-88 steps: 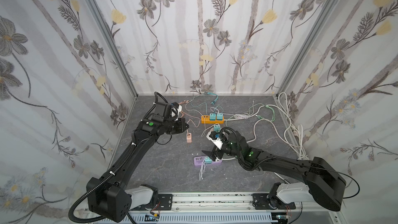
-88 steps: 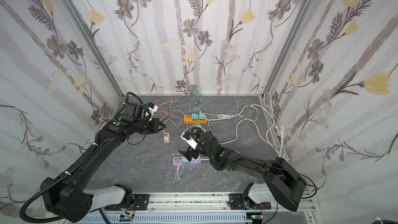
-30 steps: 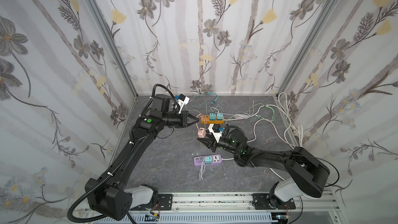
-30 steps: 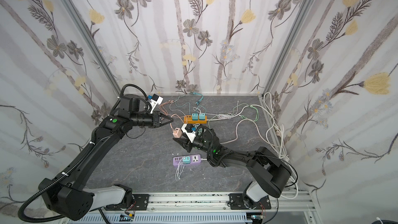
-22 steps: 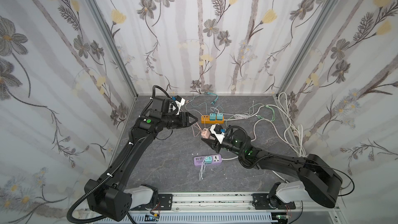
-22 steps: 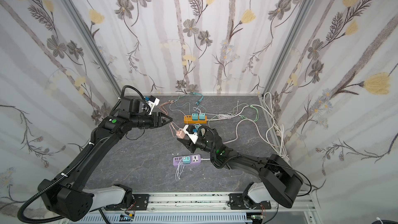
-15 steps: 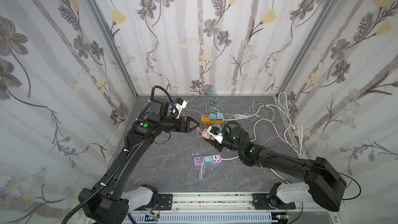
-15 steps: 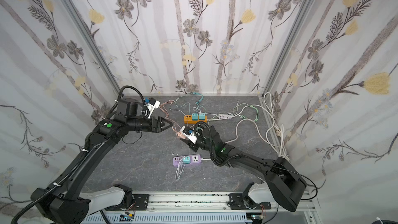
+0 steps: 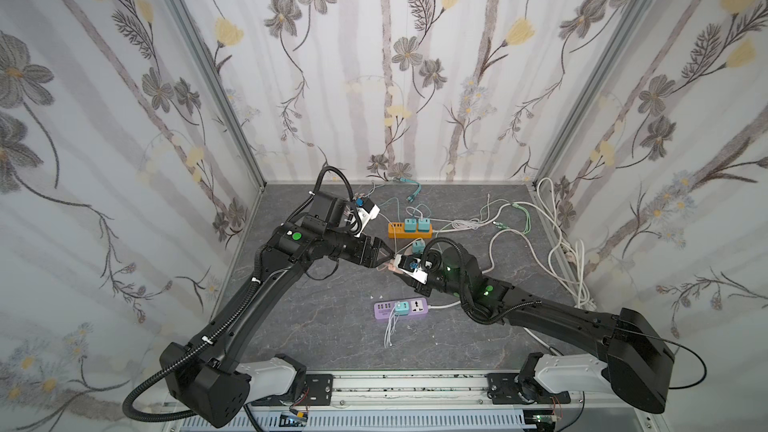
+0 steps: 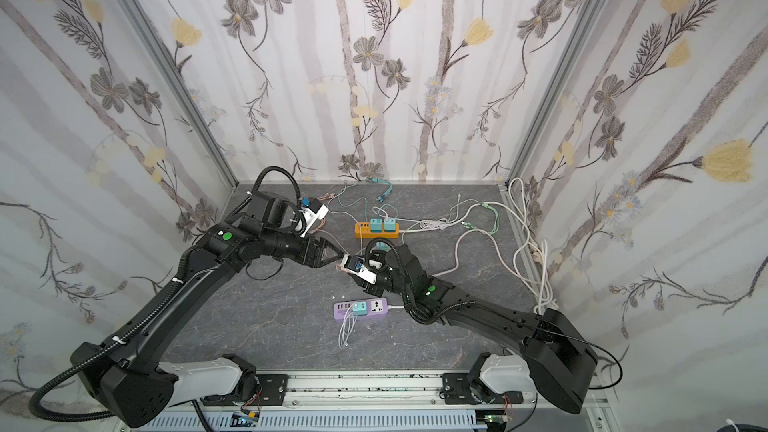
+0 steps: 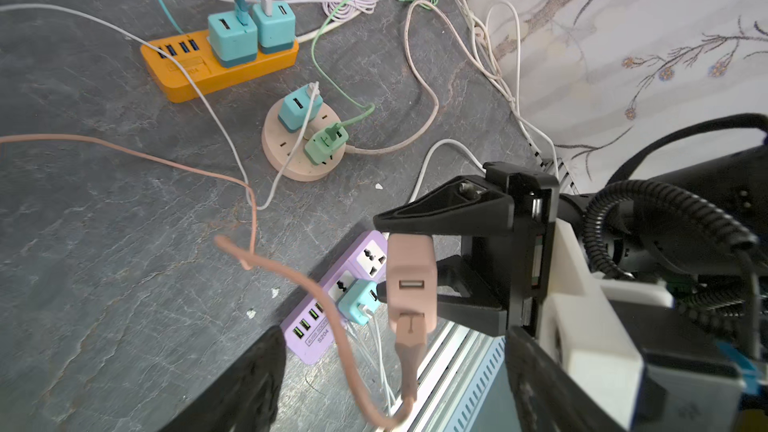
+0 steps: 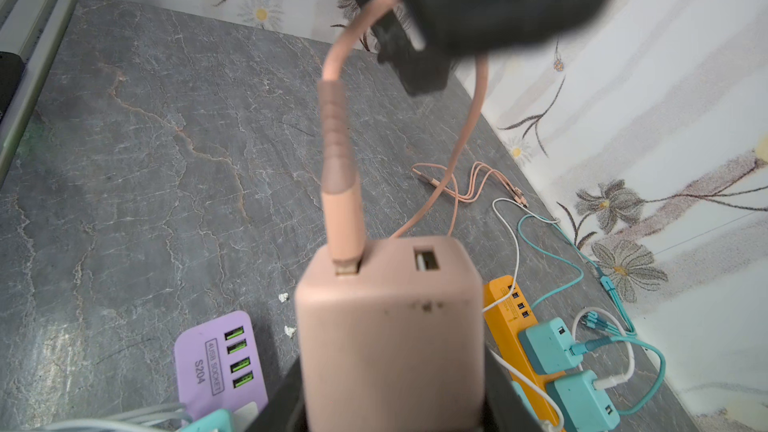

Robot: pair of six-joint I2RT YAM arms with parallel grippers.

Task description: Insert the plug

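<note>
The left arm rises from its base and lies nearly level across the table, its wrist aimed rightward at the centre. The left gripper has its jaws standing wide apart and grips nothing. In the left wrist view the pink cable sags between its dark fingers without being pinched. The pink USB plug is just beyond the tips. It sits in one of two ports on the pink charger block, its long axis running back toward the left gripper and its nose pointing into the block. The block is held off the tabletop, between the orange power strip and the purple power strip. The right gripper is clamped on the block's two sides. The right arm stretches low from its base, reaching leftward with the wrist tipped up.
</note>
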